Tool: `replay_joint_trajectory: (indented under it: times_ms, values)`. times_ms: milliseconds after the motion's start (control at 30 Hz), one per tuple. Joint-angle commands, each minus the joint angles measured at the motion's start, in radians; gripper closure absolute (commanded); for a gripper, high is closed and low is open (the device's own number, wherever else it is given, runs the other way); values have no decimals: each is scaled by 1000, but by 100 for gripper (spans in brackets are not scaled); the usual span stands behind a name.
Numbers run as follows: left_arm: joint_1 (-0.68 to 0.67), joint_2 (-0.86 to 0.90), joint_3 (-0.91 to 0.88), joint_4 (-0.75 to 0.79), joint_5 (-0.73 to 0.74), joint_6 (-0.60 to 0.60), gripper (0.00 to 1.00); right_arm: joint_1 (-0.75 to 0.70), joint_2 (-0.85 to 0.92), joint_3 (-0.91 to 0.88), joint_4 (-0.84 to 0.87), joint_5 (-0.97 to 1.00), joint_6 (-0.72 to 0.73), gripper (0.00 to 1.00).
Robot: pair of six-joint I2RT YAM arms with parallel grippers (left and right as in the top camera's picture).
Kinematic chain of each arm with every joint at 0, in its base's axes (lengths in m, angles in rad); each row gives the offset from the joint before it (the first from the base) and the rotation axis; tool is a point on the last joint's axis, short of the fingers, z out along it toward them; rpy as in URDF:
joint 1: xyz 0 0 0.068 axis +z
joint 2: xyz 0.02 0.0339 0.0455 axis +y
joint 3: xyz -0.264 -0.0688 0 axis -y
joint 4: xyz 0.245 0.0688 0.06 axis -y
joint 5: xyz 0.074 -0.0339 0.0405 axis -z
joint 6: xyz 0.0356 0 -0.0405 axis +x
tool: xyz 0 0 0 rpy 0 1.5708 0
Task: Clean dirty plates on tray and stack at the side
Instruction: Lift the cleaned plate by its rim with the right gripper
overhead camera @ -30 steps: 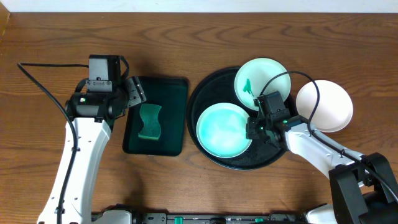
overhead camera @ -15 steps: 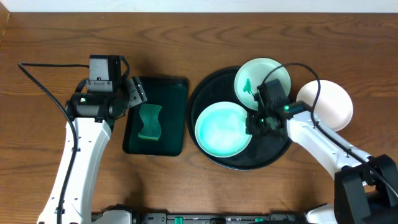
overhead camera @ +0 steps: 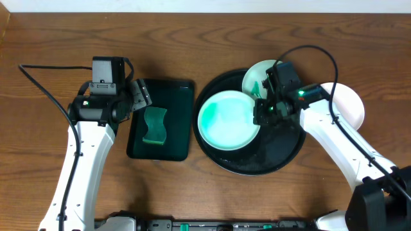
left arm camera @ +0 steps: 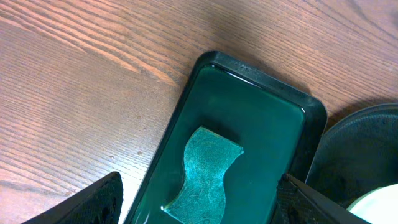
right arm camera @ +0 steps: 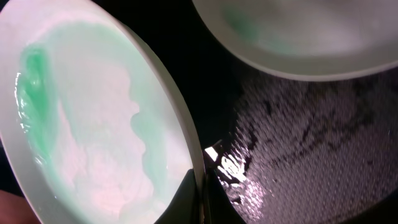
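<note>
Overhead: left gripper (overhead camera: 140, 96) hangs wide open over the green tray's (overhead camera: 173, 96) top-left corner, sponge (overhead camera: 154, 125) inside, while the right gripper (overhead camera: 262, 115) is pinched shut on the right rim of the mint plate (overhead camera: 226, 120) lifted above the black tray (overhead camera: 257, 163), with a smeared plate (overhead camera: 257, 76) just behind it and a white plate (overhead camera: 350, 106) on the table just right of the tray. Left wrist cam: fingers (left arm camera: 93, 199) spread apart above the sponge (left arm camera: 205, 168). Right wrist cam: mint plate's (right arm camera: 93, 124) rim clamped in the closed jaws.

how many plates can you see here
3: one mint-smeared plate over the black tray, rim pinched by the right claw; a second plate at the tray's far edge, partly behind that arm; a third plate on the table right of the tray.
</note>
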Motion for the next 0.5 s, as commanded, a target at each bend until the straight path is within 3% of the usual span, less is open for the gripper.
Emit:
replay_joint_trajectory:
  times_ms: [0, 467]
  values:
    - [3, -1, 16, -2, -13, -2, 20, 16, -1, 58, -2, 1, 23, 99]
    - [3, -1, 16, -2, -13, -2, 20, 297, 60, 76, 265, 291, 176, 99]
